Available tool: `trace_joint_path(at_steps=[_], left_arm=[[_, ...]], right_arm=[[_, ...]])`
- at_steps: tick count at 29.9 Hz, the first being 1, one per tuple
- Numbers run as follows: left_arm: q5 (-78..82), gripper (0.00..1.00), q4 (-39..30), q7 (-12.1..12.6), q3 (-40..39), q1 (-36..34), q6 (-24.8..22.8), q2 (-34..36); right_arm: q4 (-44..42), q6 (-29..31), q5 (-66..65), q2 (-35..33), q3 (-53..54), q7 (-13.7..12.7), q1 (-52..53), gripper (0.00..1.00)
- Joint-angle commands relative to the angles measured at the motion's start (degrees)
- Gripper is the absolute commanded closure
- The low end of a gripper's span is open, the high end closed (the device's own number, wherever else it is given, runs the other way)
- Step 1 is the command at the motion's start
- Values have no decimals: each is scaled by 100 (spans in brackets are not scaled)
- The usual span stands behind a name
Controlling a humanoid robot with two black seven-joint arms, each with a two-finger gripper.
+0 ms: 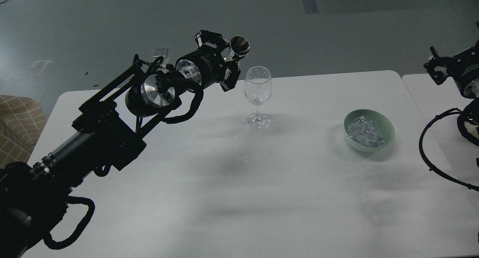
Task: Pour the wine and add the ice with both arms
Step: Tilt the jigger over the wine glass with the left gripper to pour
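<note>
A clear stemmed wine glass stands upright at the far middle of the white table. My left gripper is shut on a small shiny metal cup, held tilted in the air just left of and above the glass rim. A pale green bowl at the right holds a heap of clear ice. My right gripper hangs above the far right edge, well away from the bowl; its fingers cannot be told apart.
A second white table adjoins at the right, under my right arm and its looped black cable. A beige checked seat stands off the table's left edge. Grey floor lies beyond the far edge.
</note>
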Motion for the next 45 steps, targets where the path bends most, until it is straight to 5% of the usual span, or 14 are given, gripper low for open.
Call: trace_joint_path(at_steps=[1, 45], left_arm=[[5, 64, 10, 51, 0, -24, 37, -19], [488, 66, 247, 156, 132, -323, 555, -423]], right_arm=[[0, -1, 0, 8, 0, 9, -20, 0], [-18, 60, 0, -1, 17, 18, -90, 0]])
